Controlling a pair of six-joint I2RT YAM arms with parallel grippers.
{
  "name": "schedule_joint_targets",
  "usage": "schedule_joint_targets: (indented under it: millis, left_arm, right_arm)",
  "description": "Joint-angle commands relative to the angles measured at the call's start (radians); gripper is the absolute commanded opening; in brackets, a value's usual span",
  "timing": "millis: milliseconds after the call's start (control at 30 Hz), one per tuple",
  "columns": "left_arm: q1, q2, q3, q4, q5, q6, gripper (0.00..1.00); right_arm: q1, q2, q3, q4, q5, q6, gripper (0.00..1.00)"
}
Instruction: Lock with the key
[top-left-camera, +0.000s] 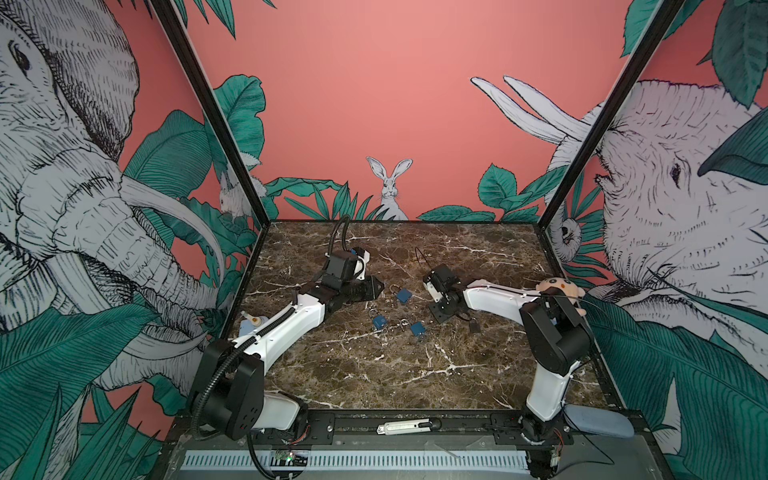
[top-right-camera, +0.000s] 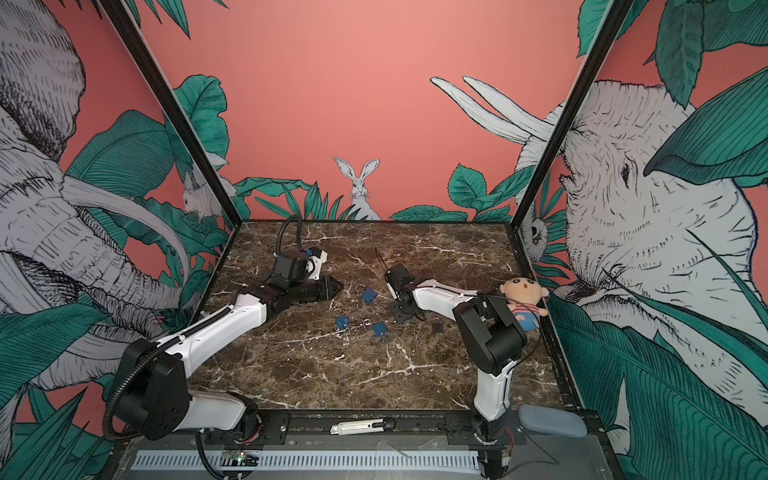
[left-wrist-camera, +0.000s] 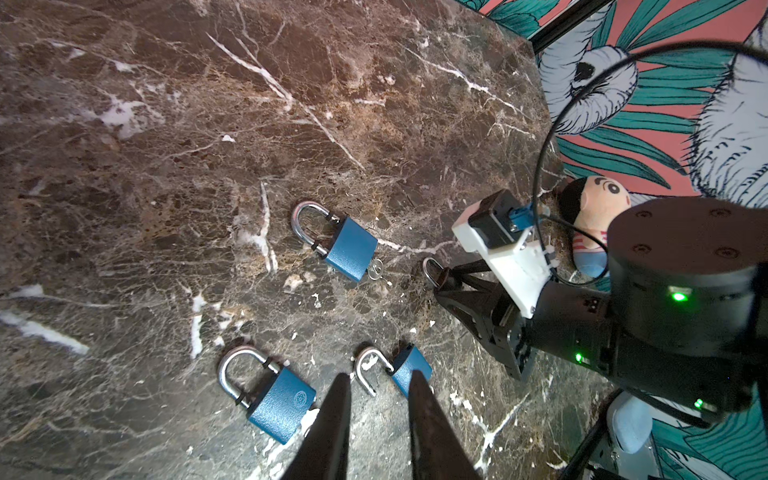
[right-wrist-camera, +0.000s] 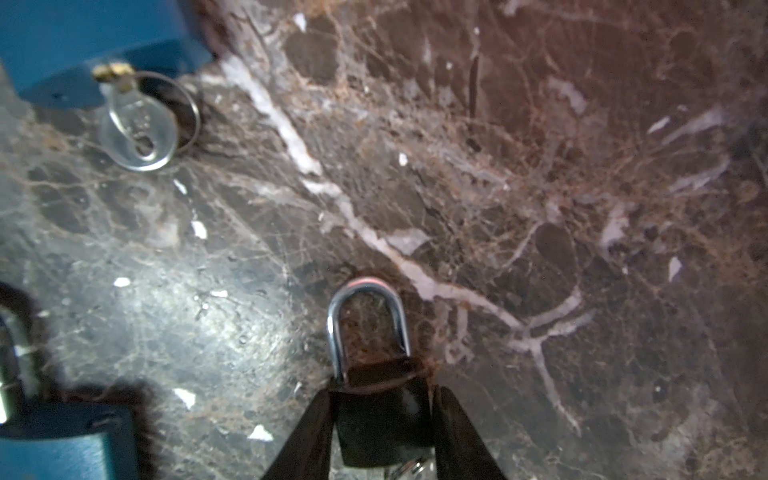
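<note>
The black padlock (right-wrist-camera: 380, 415) is clamped by its body between the fingers of the right gripper (right-wrist-camera: 383, 390), close to the marble table (top-left-camera: 374, 374), with the shackle pointed away from the wrist. The key (right-wrist-camera: 137, 124) is seen pushed into the base of a blue padlock (left-wrist-camera: 351, 249) that lies flat just beside that gripper. A thin ring is threaded through the key's head, and the key is touched by neither gripper. The left gripper (left-wrist-camera: 380, 374) is held above the table with its fingers set a narrow way apart and nothing between them. Below its tips an open-shackled blue padlock (left-wrist-camera: 405, 358) is found, and a third blue padlock (left-wrist-camera: 280, 409) is laid near it. A second black padlock (top-left-camera: 473, 325) is seen in both top views beside the right arm, apart from the blue ones.
</note>
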Motion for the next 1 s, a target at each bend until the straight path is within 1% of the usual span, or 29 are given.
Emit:
schedule_joint_targets:
  millis: [0,100,167,333,433,533,667,833,967]
  left_arm:
    - [0.007,-0.010,0.024,-0.018,0.009,-0.003,0.27]
    - [0.007,-0.010,0.029,-0.029,0.002,0.008,0.27]
    - [0.008,-0.010,0.030,-0.029,0.006,0.003,0.27]
    - [0.008,0.000,0.033,-0.005,0.053,0.006,0.25]
    - [0.008,0.014,0.034,0.017,0.099,-0.001,0.24]
    - [0.007,0.034,0.033,0.058,0.164,-0.017,0.24]
    - [-0.006,0.061,0.043,0.074,0.200,-0.017,0.24]
    - [-0.044,0.102,0.072,0.102,0.246,-0.019,0.29]
    - [-0.073,0.144,0.085,0.159,0.256,-0.054,0.31]
  right_arm:
    - [0.008,0.035,0.013,-0.012,0.006,-0.005,0.30]
    - [0.007,0.022,0.008,-0.006,0.001,-0.004,0.23]
    - [0.007,0.002,0.007,-0.008,-0.006,-0.003,0.20]
    - [0.009,-0.083,-0.004,-0.013,-0.028,0.002,0.19]
    - [0.013,-0.137,-0.001,-0.024,-0.047,0.001,0.18]
    - [0.025,-0.189,0.005,-0.042,-0.060,0.003,0.17]
    - [0.051,-0.239,0.017,-0.051,-0.068,0.005,0.16]
    - [0.107,-0.296,0.053,-0.074,-0.069,0.008,0.16]
    - [0.152,-0.304,0.087,-0.082,-0.061,0.017,0.16]
